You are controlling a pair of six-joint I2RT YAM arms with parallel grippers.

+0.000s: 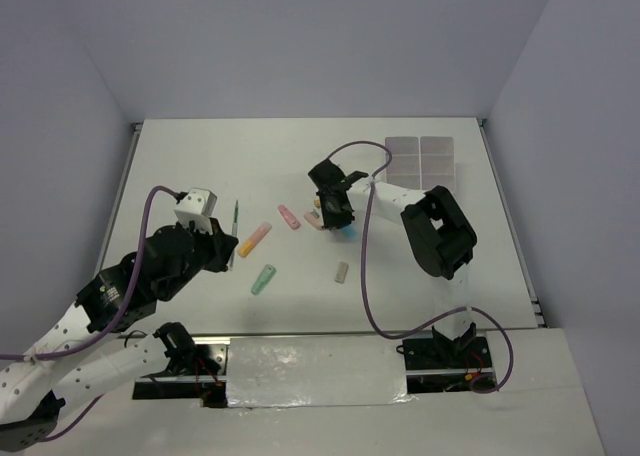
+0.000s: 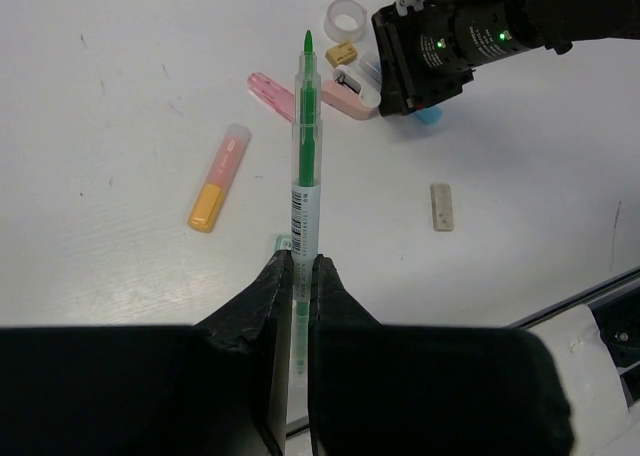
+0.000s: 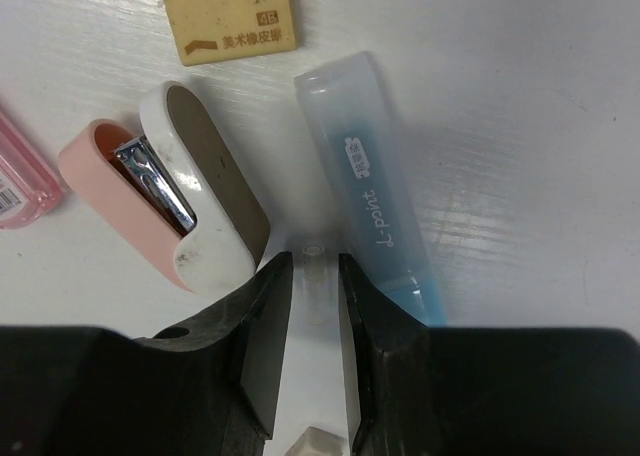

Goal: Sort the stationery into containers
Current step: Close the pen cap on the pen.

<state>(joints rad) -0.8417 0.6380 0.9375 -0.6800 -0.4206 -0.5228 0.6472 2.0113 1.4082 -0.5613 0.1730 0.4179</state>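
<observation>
My left gripper [image 2: 301, 261] is shut on a thin green pen [image 2: 305, 146], which sticks out forward above the table; it also shows in the top view [image 1: 235, 219]. My right gripper [image 3: 313, 261] is down among the stationery, jaws nearly closed on a thin clear pen end [image 3: 314, 276]. Beside it lie a blue stick [image 3: 370, 191], a pink and white clip-like piece [image 3: 200, 191] and a tan block [image 3: 228, 16]. The orange stick [image 1: 255, 239], pink stick [image 1: 289, 217] and green stick [image 1: 263, 279] lie mid-table. The white tape ring [image 2: 347, 17] lies beyond. The divided box [image 1: 420, 161] stands far right.
A small grey block [image 1: 341, 272] lies alone toward the near side. The right arm's elbow [image 1: 440, 231] and a purple cable [image 1: 366, 276] hang over the right half of the table. Grey walls close off the sides and back.
</observation>
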